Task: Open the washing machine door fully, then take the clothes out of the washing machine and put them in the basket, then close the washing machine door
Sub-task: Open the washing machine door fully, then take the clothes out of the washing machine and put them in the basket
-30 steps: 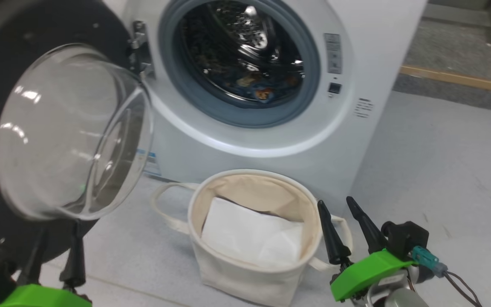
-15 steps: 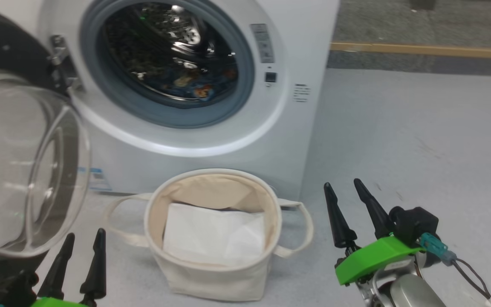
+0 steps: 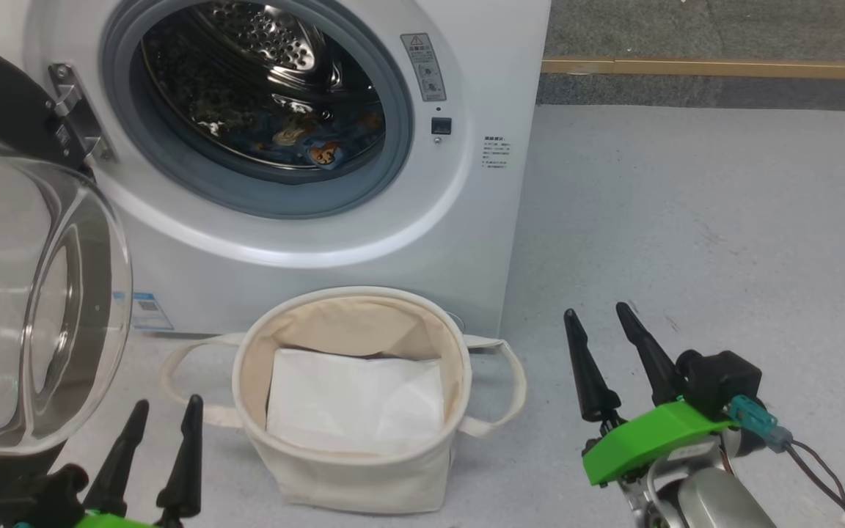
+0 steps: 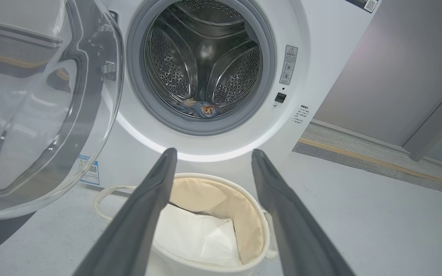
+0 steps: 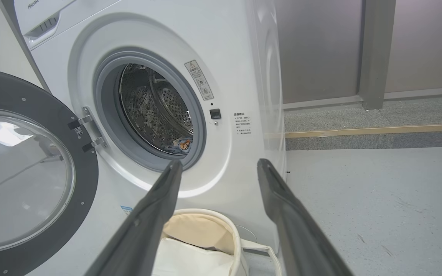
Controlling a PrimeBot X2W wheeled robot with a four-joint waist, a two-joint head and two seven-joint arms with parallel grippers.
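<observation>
The washing machine door (image 3: pixel 26 293) hangs swung wide out to the left, so I think the opening part is done and the next job is getting the clothes out. The clothes (image 3: pixel 312 143) lie at the bottom of the drum (image 3: pixel 261 44) inside the washing machine (image 3: pixel 320 242). They are blue with little orange pictures. The basket (image 3: pixel 364 477) sits on the floor (image 3: pixel 686 220) right in front of the machine, below the round hole, with a flat white sheet (image 3: pixel 353 400) in it. The left tool (image 3: pixel 167 403) and the right tool (image 3: pixel 596 311) are low down, one on each side of the basket. Each has its two fingers spread apart with nothing in them. To do this well, I think a tool should go in through the middle of the hole and keep off the grey rubber ring (image 3: pixel 398 139). It should reach low and pinch a good bunch of cloth, not a thin edge, then lift it over the ring before dropping it in the basket. I can't tell how many clothes are in there, because the drum is dark and shiny. I can't spot a cream piece. Part of the door runs out of sight on the left.
</observation>
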